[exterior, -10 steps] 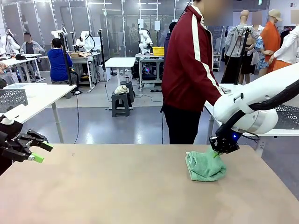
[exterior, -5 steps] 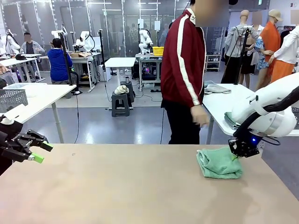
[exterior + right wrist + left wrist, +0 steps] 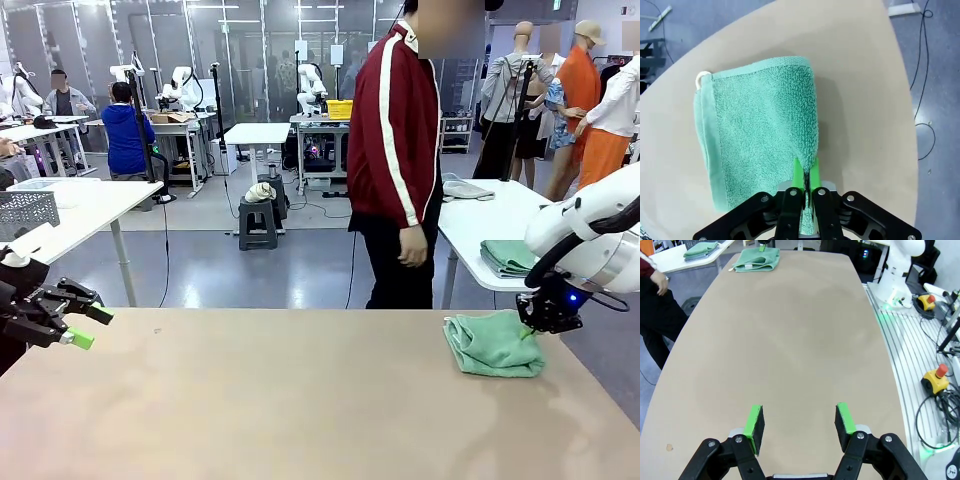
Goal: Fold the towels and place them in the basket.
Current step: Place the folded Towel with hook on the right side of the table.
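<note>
Tan table (image 3: 250, 400): spans the near part of the scene. Person (image 3: 400, 150) in a red jacket stands at the far edge, right of centre, hands clear of the table. 1 folded green towel (image 3: 492, 345) lies on the table at its far right. Right gripper (image 3: 530, 328): closed, pinching the towel's right-hand edge between its 2 pads. Left gripper (image 3: 90, 327): hovers at the near left, jaws wide apart, holding nothing.

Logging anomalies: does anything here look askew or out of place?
The green towel lies folded near the table's right edge, its layers uneven and one edge puckered up where the right gripper's jaws pinch it. Nothing else stands out.
</note>
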Robot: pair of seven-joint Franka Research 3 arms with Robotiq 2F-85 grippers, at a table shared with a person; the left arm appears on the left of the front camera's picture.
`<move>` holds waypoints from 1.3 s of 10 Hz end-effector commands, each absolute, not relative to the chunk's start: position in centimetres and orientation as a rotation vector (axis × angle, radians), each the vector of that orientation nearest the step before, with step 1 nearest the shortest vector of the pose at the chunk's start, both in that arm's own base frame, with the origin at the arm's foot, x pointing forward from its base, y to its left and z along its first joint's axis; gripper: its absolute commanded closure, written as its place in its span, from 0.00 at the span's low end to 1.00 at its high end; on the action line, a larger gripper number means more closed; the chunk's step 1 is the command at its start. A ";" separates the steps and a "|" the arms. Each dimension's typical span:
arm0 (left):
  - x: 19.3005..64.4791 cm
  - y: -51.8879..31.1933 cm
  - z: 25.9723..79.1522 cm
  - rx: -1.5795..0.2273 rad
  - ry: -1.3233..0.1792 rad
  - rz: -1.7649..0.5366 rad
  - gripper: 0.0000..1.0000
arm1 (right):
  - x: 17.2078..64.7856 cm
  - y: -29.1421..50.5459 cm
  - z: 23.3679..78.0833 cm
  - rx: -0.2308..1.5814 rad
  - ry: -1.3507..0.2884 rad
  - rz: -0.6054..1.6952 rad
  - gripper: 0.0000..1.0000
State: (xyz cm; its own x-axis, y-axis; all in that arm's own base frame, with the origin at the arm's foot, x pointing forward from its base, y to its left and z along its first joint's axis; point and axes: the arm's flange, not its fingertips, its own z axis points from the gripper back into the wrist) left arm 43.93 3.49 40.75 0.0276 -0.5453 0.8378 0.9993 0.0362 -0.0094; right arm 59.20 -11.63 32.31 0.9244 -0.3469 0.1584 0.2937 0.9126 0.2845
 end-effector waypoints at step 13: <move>43.7 3.4 41.0 -0.772 -0.791 -1.386 0.27 | 51.4 -8.9 45.5 0.204 -0.194 -0.302 0.15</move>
State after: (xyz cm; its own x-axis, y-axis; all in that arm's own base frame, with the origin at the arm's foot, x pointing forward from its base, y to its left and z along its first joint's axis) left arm 43.93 3.47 40.73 0.0278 -0.5453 0.8378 0.9993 0.0359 -0.0098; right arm 55.77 -11.12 40.92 0.9433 -0.2977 0.1469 0.2529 0.9311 0.2629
